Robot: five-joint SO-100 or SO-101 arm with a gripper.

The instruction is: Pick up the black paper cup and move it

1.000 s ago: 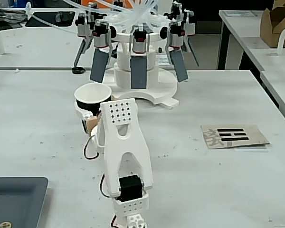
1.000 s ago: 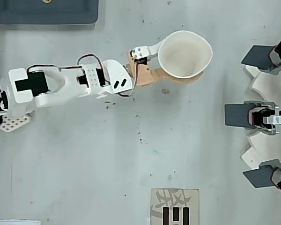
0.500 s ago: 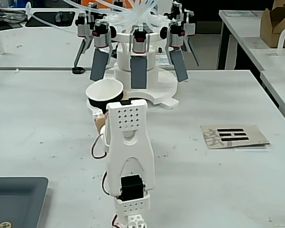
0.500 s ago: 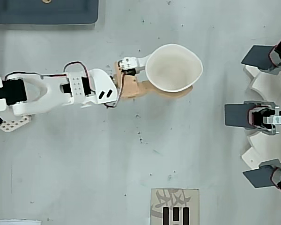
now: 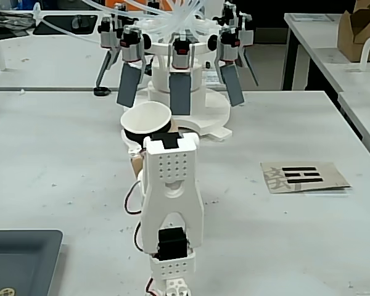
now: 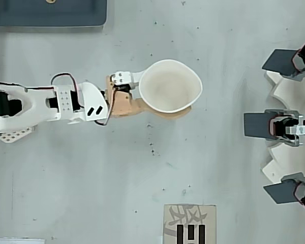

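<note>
A white 3D-printed robot arm reaches across a pale grey worktop, its tan-fingered end effector closed around a tapered black paper cup with a white interior and rolled white rim. In the overhead view the cup's rim is squeezed out of round between a white finger on one side and a tan finger on the other. The fixed view shows the cup tilted, mouth up, just ahead of the arm's upper link and near a white multi-armed device with grey paddles. A printed card with black bars lies well apart, and a dark grey tray sits at the worktop's corner.
</note>
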